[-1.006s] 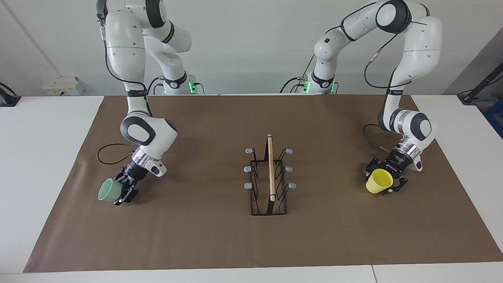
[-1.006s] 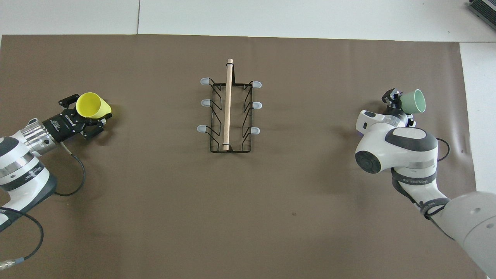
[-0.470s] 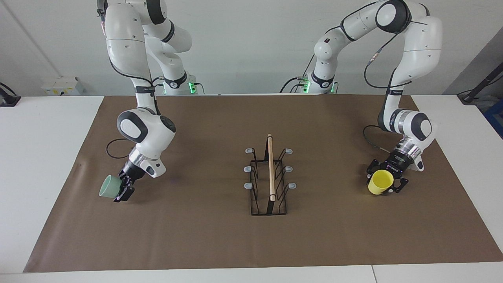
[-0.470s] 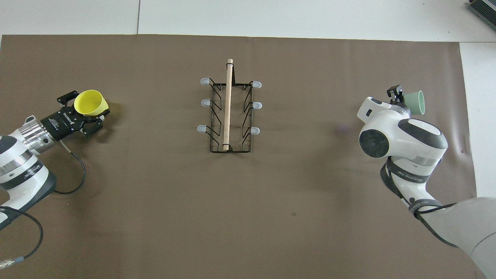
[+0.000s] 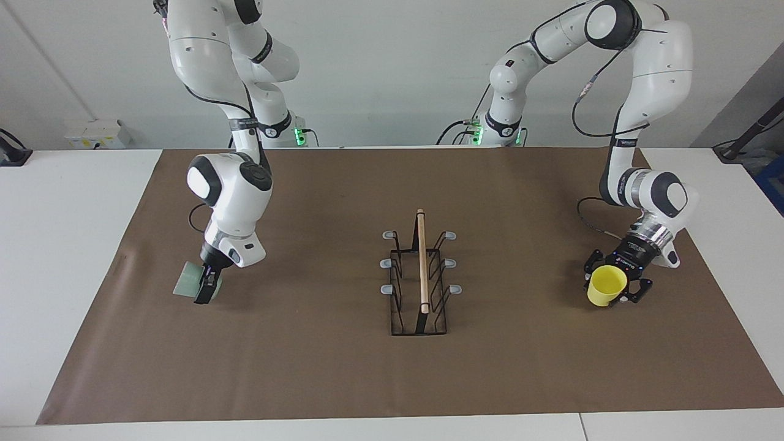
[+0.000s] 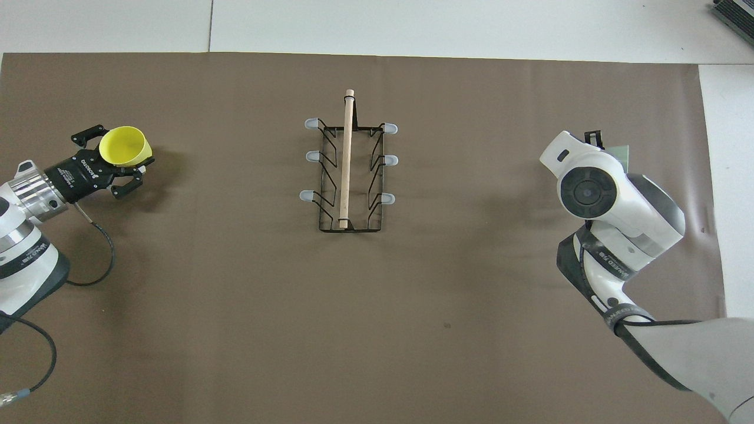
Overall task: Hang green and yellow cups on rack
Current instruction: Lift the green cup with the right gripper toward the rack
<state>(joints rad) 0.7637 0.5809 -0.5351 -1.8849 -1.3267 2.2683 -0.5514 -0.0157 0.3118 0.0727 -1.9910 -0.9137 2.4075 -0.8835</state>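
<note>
The rack (image 5: 420, 275) (image 6: 349, 171), a black wire frame with a wooden rod and grey-tipped prongs, stands mid-mat with nothing on it. My right gripper (image 5: 206, 288) is shut on the mint green cup (image 5: 188, 281), held low over the mat toward the right arm's end. In the overhead view the right wrist hides most of the green cup (image 6: 619, 152) and the right gripper (image 6: 596, 139). My left gripper (image 5: 617, 289) (image 6: 126, 166) is shut around the body of the yellow cup (image 5: 606, 285) (image 6: 122, 145), mouth up, just above the mat toward the left arm's end.
A brown mat (image 5: 331, 373) (image 6: 377, 330) covers most of the white table (image 5: 67, 245). Each wrist trails a black cable (image 5: 591, 223) (image 6: 94, 265). Wide stretches of mat lie between the rack and each cup.
The right wrist has turned upright and carried the green cup a little toward the rack. The left gripper has shifted the yellow cup away from the rack and tipped its mouth upward.
</note>
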